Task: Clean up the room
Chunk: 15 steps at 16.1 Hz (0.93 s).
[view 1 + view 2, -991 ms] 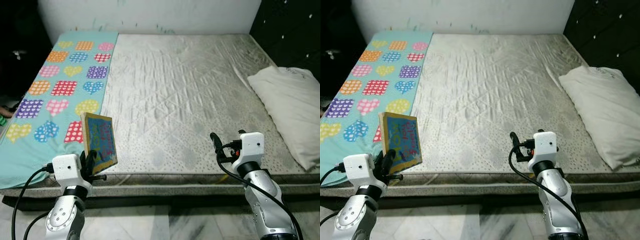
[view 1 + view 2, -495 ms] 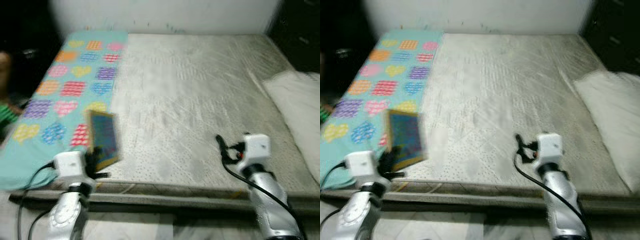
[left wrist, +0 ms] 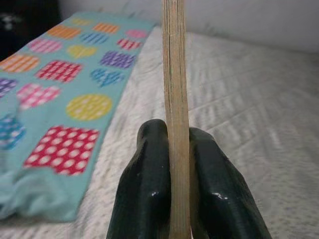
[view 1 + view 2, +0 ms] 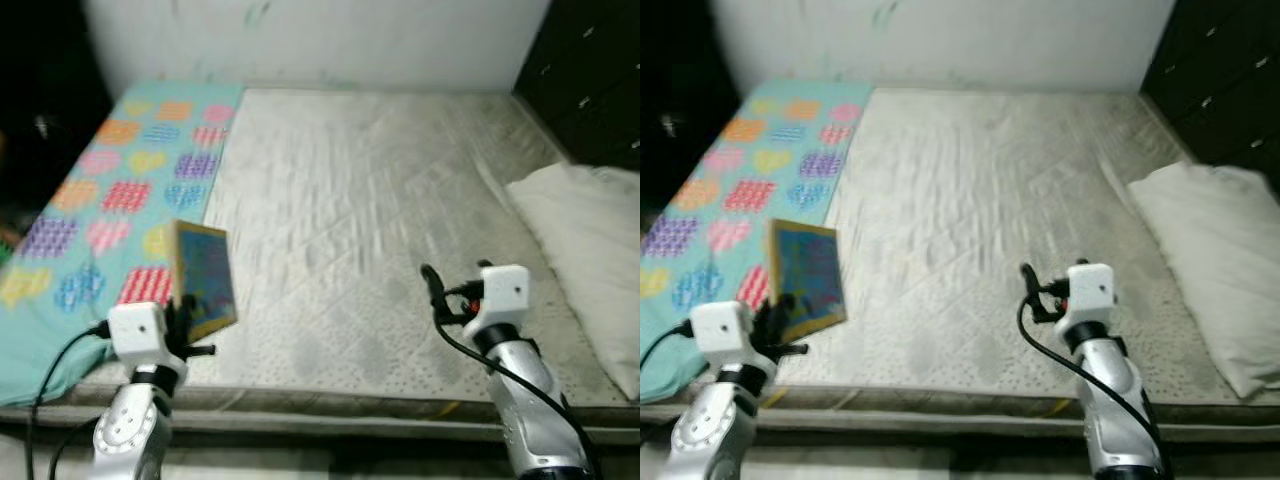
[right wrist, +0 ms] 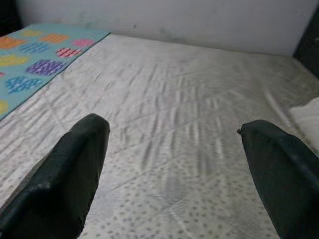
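My left gripper (image 4: 183,318) is shut on the lower edge of a thin children's book (image 4: 205,280) with a blue cover and tan edges, held upright over the near left part of the bed. In the left wrist view both black fingers (image 3: 149,189) pinch the book (image 3: 174,99) edge-on. My right gripper (image 4: 432,285) is open, with nothing between its fingers (image 5: 70,174), raised well over the near edge of the grey mattress (image 4: 380,200).
A turquoise blanket (image 4: 110,190) with coloured hearts and squares covers the left strip of the bed. A white pillow (image 4: 590,240) lies at the right side. A white wall (image 4: 320,40) stands behind and a dark headboard (image 4: 590,80) at the far right.
The whole picture has shifted: the camera moved and the bed now sits a little closer. The book stays upright in my left gripper. My right gripper has moved a little.
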Motion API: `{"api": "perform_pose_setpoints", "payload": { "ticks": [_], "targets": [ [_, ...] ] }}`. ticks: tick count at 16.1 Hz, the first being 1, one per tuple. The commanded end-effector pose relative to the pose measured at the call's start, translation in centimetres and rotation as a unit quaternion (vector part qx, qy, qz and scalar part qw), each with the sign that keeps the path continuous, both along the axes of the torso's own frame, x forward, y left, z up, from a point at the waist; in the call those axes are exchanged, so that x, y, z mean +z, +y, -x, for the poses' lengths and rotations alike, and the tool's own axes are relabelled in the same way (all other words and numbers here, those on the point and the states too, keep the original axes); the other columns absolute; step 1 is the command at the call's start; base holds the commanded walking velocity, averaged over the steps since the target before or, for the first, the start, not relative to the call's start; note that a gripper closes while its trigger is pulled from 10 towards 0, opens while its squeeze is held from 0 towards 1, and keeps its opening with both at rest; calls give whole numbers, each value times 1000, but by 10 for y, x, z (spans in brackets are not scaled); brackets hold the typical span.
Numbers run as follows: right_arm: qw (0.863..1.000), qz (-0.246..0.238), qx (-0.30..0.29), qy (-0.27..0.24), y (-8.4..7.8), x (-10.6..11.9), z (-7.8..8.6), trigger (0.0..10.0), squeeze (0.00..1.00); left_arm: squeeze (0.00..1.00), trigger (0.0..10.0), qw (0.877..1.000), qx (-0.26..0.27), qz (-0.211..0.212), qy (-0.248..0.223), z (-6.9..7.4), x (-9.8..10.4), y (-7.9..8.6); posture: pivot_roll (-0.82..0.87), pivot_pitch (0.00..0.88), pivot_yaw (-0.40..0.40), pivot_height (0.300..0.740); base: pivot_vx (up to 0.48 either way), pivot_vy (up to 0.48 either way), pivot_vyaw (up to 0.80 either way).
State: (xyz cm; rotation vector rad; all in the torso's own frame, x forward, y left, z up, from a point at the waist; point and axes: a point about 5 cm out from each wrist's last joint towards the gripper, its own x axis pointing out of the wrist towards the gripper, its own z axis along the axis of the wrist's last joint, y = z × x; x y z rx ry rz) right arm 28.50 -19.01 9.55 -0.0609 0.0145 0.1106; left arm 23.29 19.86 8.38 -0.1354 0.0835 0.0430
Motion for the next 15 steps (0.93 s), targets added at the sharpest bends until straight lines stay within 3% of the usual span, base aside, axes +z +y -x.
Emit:
{"api": "perform_pose_setpoints", "payload": {
  "ticks": [1, 5, 15],
  "targets": [
    [1000, 0, -3, 1, -1, 0, 0, 10000, 0, 0, 10000, 1000, 4, -8, -8, 0, 4, 2, -129, 97, 5, 740, 0, 0, 0],
    [1000, 1, -3, -1, -2, 0, -1, 10000, 0, 0, 10000, 1000, -2, -12, -11, -2, 5, 1, -132, 94, 5, 740, 0, -64, 0],
    [1000, -6, -8, -5, -2, 2, -2, 10000, 0, 0, 10000, 1000, -2, -12, -12, -4, 5, 0, -132, 82, 3, 740, 0, -370, 0]
  ]
}}
